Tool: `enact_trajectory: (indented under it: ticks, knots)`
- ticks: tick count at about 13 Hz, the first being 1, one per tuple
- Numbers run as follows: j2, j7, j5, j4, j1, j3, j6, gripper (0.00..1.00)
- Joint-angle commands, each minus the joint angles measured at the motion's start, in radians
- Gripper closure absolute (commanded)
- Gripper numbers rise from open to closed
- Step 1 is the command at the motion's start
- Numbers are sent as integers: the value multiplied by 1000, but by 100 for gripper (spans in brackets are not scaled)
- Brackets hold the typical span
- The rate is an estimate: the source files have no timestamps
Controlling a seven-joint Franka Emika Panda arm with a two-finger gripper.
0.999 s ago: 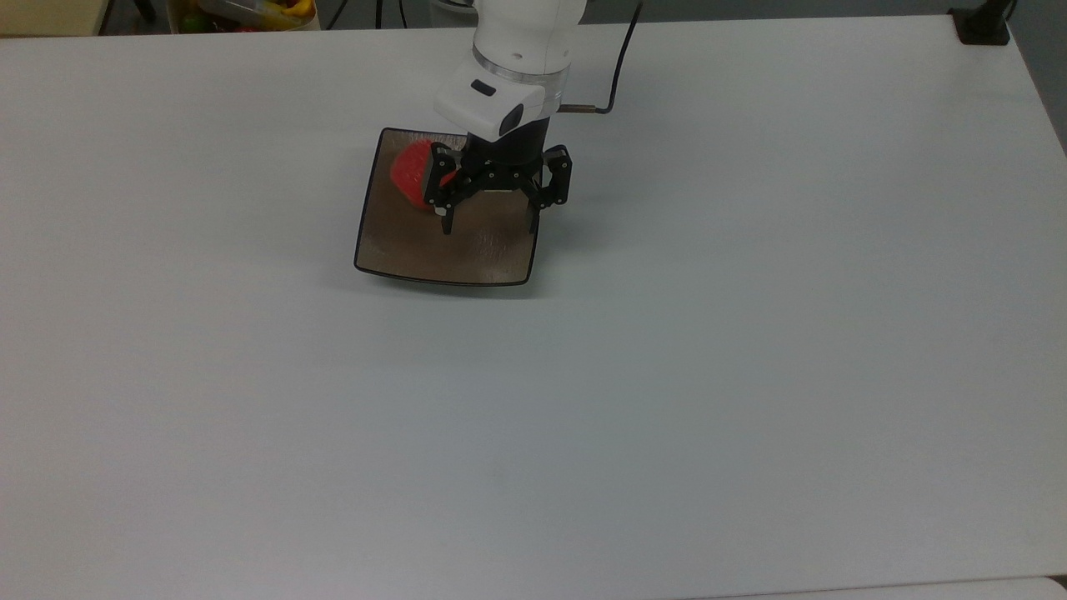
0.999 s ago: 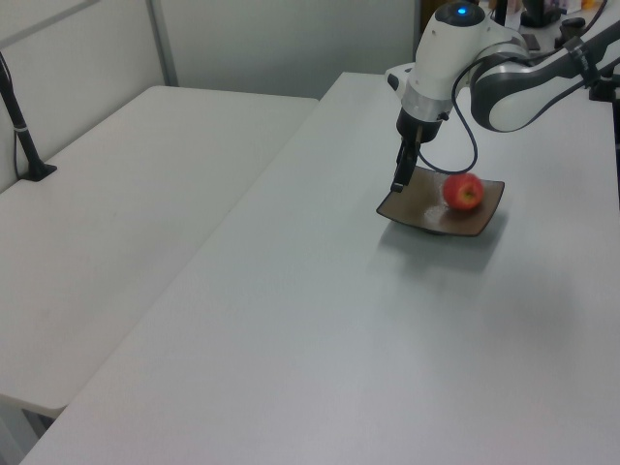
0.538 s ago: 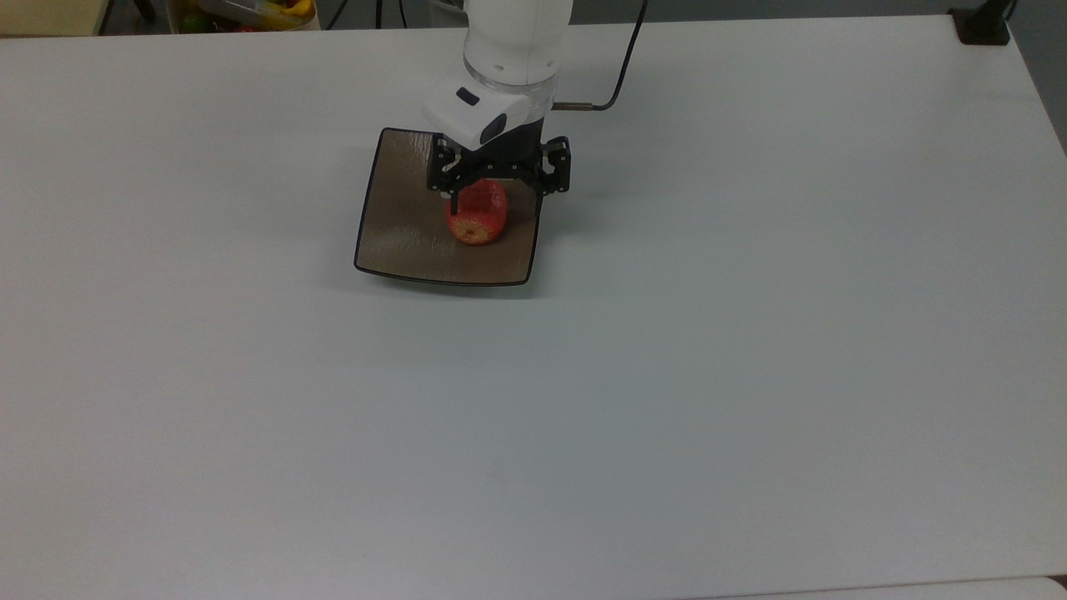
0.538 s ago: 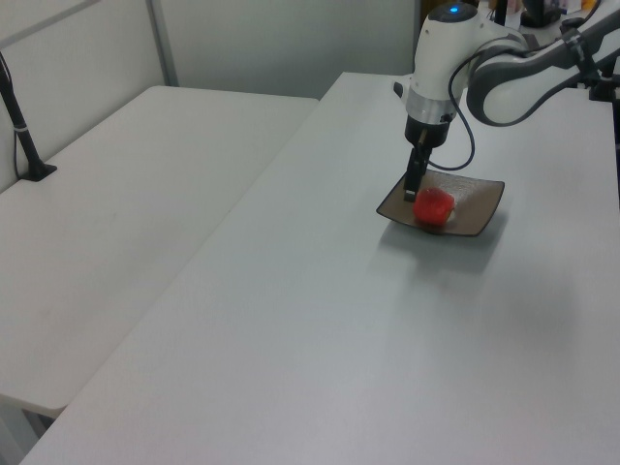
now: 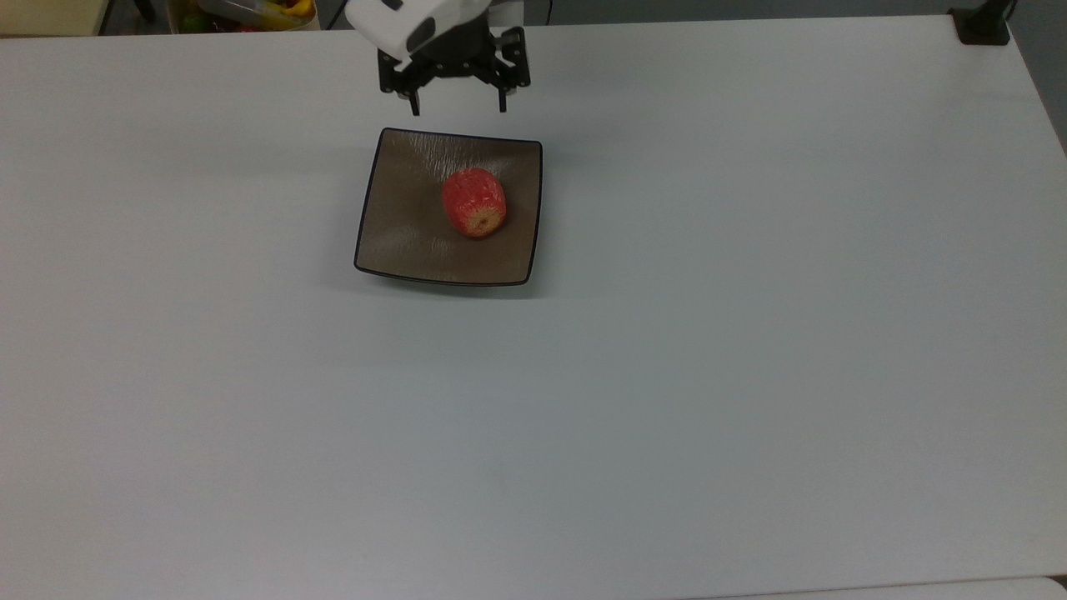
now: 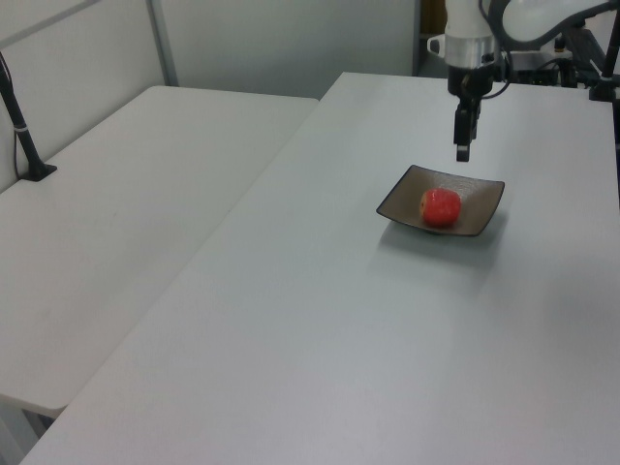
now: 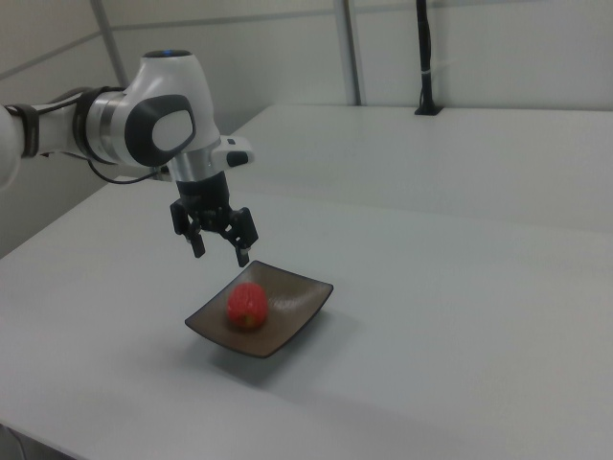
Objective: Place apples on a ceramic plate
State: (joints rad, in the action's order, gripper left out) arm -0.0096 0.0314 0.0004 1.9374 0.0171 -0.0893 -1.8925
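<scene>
Gripper hangs above the table, beyond the plate's far edge in the top view; fingers spread wide, nothing between them. Right view shows it raised, up and to the right view's left of the plate, clear of everything.

Apple lies on its side on the plate, a little toward the top view's right of centre, yellowish end facing the near rim. Task looks done from how things lie.

Handling, as a judgement: apple is small, firm, light, with smooth skin that could slip between hard fingers; being round, it may roll if nudged. Best hold would be across its widest middle, fingers on opposite red flanks, not on the ends.

Plate: square, shallow, rounded corners, glossy brown-grey with a thin dark rim; ceramic, so stiff, probably brittle, and slick under the fruit. Table is plain matt white.
</scene>
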Motion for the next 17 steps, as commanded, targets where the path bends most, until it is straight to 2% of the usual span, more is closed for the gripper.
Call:
enact_trajectory:
  ticks: [1,6,9,11,12,17]
  knots:
    - [-6,38,73,-17,7,22,7,0]
    - [-6,30,81,-18,4,31,-37,0]
    - [8,21,81,-98,7,68,38,0]
    - [20,31,44,-121,14,71,52,0]
    - [22,22,-6,-123,18,69,61,0]
    - [31,21,-23,-123,18,69,72,0]
